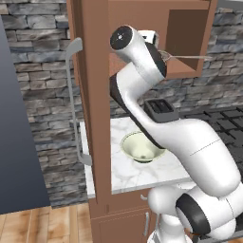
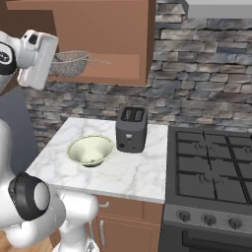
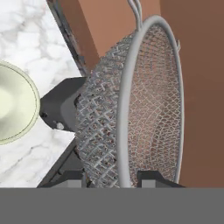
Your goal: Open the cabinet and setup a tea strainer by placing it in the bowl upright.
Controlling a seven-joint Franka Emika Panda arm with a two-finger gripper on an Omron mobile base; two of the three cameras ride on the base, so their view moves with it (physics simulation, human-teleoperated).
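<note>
White arm bent at the elbow and raised high above the counter (image 2: 128, 177), claw (image 3: 114, 178) pinching the strainer (image 3: 131, 109) rim at the open cabinet (image 2: 106, 29) shelf, bowl (image 2: 90, 149) below on the counter beside a toaster (image 2: 131, 129), no readable writing

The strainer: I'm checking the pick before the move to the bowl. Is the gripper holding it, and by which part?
Yes. The gripper has its fingertips either side of the strainer rim at the mesh cup, not the handle.
</note>
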